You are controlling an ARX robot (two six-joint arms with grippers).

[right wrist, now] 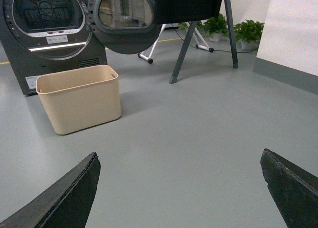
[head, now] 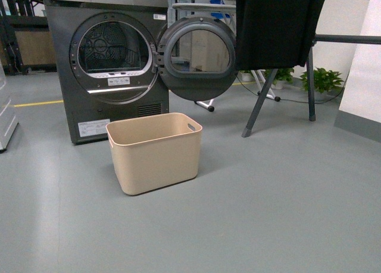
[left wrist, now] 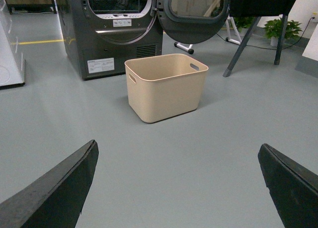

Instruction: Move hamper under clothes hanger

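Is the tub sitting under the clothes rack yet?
No, the beige hamper stands in front of the open dryer, left of the clothes hanger and apart from it.

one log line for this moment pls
hamper on floor by open dryer | clothes hanger further right, hamper not under it | left gripper open, empty | right gripper open, empty

You're looking at a laundry-style workroom: a front-loading dryer (head: 113, 82), a garment rack (head: 260, 103), yellow tape (head: 38, 103) on the grey floor (head: 268, 195).
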